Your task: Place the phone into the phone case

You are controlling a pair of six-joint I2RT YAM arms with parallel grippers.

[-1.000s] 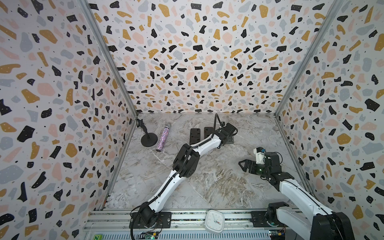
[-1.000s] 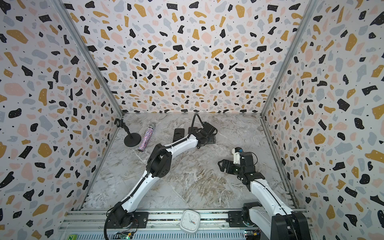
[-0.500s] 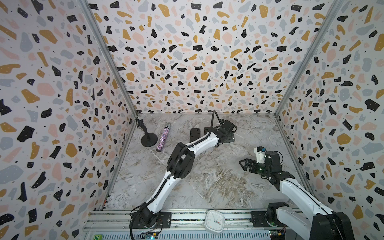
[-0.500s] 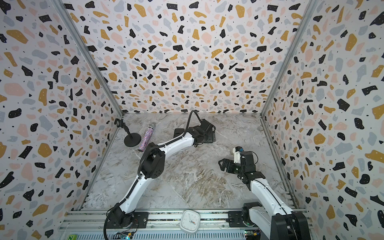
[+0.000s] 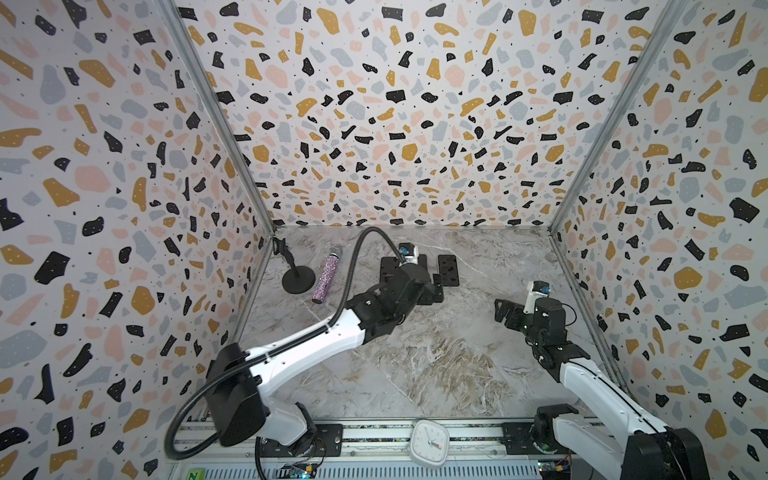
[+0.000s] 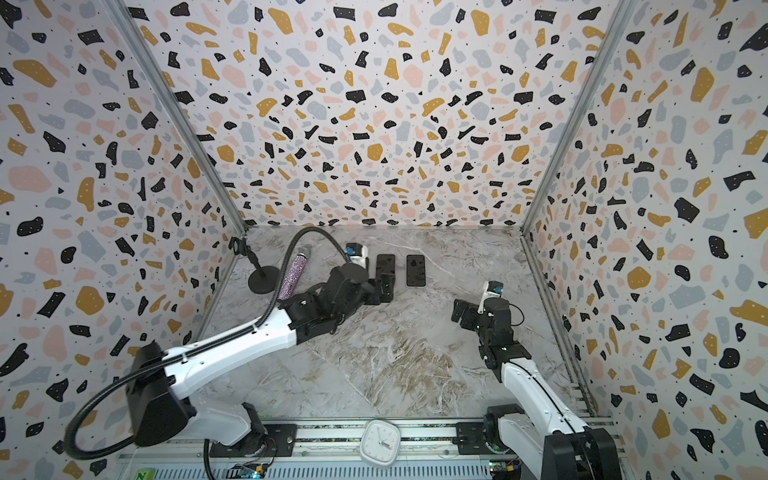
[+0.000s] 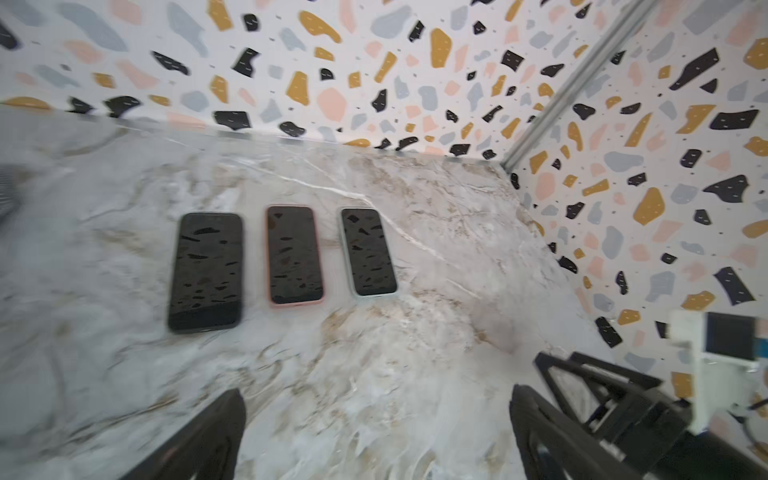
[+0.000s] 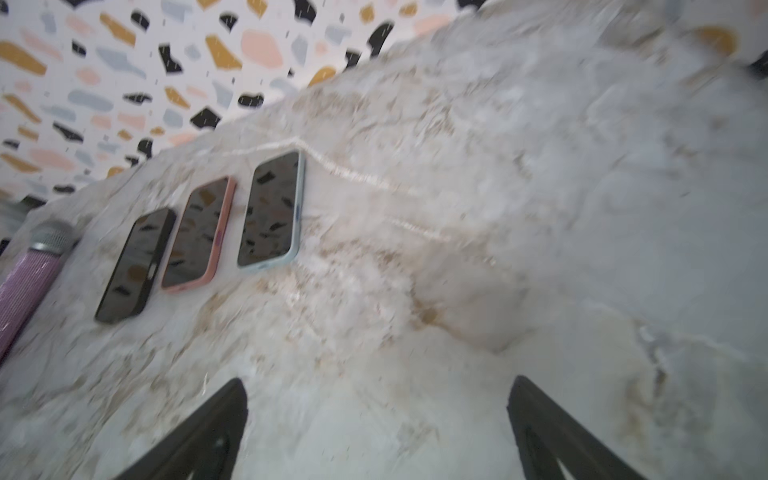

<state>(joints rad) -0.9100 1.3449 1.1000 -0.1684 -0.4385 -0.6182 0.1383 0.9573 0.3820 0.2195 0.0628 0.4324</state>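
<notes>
Three dark-screened phones lie side by side near the back of the marble table: a black one (image 7: 205, 272), a pink-rimmed one (image 7: 295, 255) and a pale-blue-rimmed one (image 7: 368, 251). The frames do not show which is the phone and which the phone case. In a top view the pale-blue-rimmed one (image 5: 449, 270) lies bare, and my left arm covers part of the others. My left gripper (image 7: 376, 415) (image 5: 436, 289) hangs open and empty just short of the row. My right gripper (image 8: 376, 407) (image 5: 505, 311) is open and empty, farther right and nearer the front.
A purple glitter microphone (image 5: 326, 276) lies beside a black round-based stand (image 5: 297, 280) at the back left. A white clock (image 5: 428, 442) sits on the front rail. Speckled walls close in the table on three sides.
My left arm has drawn back from the phones toward the front, its elbow rising. The right gripper has shifted a little to the back and right.
</notes>
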